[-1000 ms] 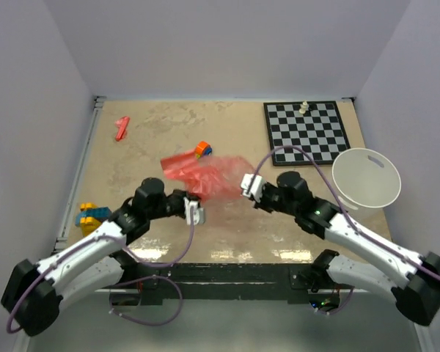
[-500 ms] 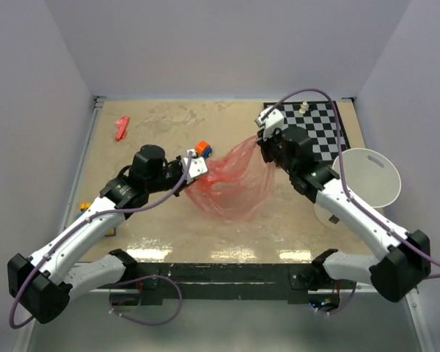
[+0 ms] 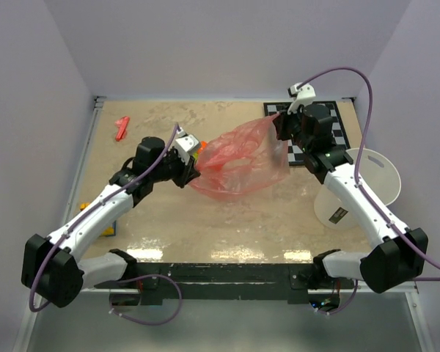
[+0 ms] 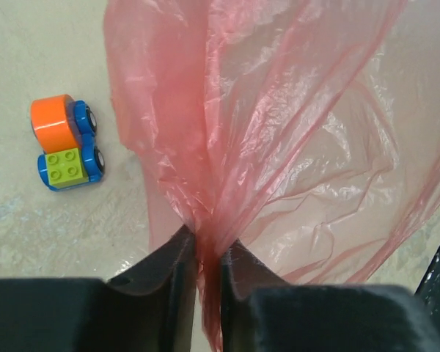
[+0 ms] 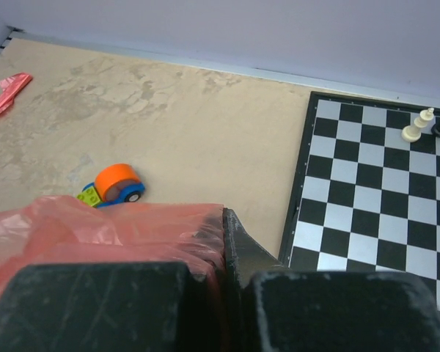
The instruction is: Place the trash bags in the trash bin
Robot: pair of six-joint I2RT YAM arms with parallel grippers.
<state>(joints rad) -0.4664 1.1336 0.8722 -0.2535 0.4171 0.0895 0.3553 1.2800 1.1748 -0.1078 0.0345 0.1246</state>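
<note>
A pink trash bag is held spread above the table, clenched by the left gripper at 9 o'clock and the right gripper at 1 o'clock. The trash bin is seen at 4 o'clock.

Bright, even light from above leaves white glare streaks along the near edge of the worktop and only a faint shadow under the see-through bag. Close to each wrist camera, the left end effector and right end effector look dark and soft-focused, while things farther off stay sharp.
</note>
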